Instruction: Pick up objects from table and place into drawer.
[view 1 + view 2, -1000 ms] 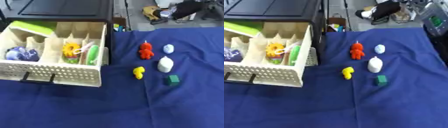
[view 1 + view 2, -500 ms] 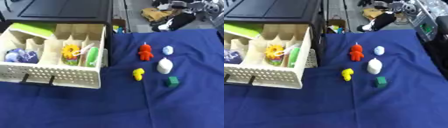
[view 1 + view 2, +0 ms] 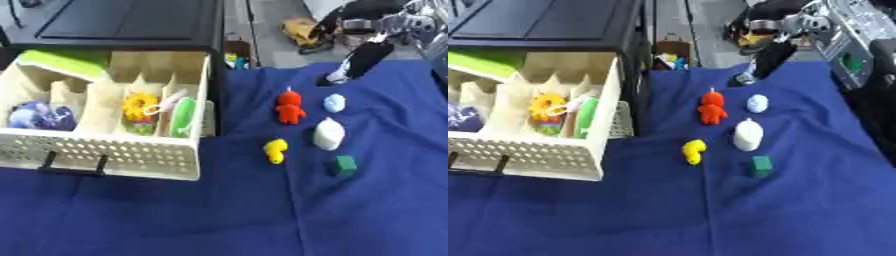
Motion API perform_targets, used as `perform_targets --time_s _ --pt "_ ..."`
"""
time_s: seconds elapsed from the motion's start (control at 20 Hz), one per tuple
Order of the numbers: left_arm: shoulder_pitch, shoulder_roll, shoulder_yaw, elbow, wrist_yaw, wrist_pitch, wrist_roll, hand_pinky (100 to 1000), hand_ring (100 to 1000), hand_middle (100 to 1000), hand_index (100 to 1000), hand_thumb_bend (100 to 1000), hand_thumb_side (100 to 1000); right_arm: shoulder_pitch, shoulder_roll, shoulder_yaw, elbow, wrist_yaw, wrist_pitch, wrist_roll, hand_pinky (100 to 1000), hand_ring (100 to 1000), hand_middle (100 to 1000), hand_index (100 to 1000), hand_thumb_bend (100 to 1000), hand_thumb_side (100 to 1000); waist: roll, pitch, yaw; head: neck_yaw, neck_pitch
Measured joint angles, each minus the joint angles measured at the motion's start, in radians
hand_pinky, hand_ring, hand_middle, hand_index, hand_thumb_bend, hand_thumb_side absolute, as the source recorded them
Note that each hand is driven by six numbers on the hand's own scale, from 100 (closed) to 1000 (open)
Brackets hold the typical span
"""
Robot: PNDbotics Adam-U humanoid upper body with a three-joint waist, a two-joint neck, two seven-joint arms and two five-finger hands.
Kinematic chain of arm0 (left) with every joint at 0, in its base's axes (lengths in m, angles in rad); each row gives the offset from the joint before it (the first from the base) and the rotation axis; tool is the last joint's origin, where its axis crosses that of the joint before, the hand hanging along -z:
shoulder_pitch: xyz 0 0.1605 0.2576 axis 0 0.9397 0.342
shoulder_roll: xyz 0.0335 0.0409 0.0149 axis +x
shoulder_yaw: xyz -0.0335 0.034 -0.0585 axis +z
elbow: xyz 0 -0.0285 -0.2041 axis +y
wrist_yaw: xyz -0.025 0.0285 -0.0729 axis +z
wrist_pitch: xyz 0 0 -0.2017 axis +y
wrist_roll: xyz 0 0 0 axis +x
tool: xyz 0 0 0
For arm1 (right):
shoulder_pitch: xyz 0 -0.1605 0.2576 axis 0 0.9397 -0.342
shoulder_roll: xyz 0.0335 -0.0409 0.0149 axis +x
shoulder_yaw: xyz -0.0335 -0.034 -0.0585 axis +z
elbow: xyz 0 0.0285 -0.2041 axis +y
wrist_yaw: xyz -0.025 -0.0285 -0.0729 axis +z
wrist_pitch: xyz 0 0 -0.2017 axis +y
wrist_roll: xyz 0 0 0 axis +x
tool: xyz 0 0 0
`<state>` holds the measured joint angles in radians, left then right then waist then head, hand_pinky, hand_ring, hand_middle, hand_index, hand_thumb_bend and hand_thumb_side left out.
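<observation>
Desk [image 3: 219, 215] under blue cloth. Nearest: green cube [image 3: 344, 165], then yellow toy [image 3: 276, 150] and white bottle-like piece [image 3: 329, 133], red figure [image 3: 289, 106], pale blue piece [image 3: 334, 103], all loose on the cloth right of the drawer [image 3: 114, 155]. Drawer pulled open at left, holding yellow flower toy [image 3: 137, 106], green item [image 3: 183, 116], blue-purple item [image 3: 35, 114]. Far right: right hand [image 3: 770, 59] over the cloth's far edge beyond the red figure, holding nothing; fingers' state cannot tell

Five small toys [image 3: 290, 107] lie beside the open drawer [image 3: 114, 154].
</observation>
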<state>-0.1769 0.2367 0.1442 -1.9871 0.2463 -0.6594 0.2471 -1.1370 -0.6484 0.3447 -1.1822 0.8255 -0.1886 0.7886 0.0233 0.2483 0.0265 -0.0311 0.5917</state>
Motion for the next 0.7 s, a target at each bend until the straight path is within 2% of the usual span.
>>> perform_targets --time_s 0.25,0.7 --pt "-0.001 0.0 0.0 0.0 0.0 0.0 0.0 520 713 727 817 416 1000 0.024 -0.017 0.006 -0.046 0.0 0.044 0.038 784 840 704 862 633 603 0.0 0.002 -0.001 -0.001 -0.004" --pt "-0.006 0.0 0.0 0.0 0.0 0.0 0.0 518 713 726 816 414 1000 0.083 -0.045 0.023 -0.108 -0.036 0.096 0.095 769 836 715 857 623 617 0.001 0.004 -0.003 -0.001 -0.013"
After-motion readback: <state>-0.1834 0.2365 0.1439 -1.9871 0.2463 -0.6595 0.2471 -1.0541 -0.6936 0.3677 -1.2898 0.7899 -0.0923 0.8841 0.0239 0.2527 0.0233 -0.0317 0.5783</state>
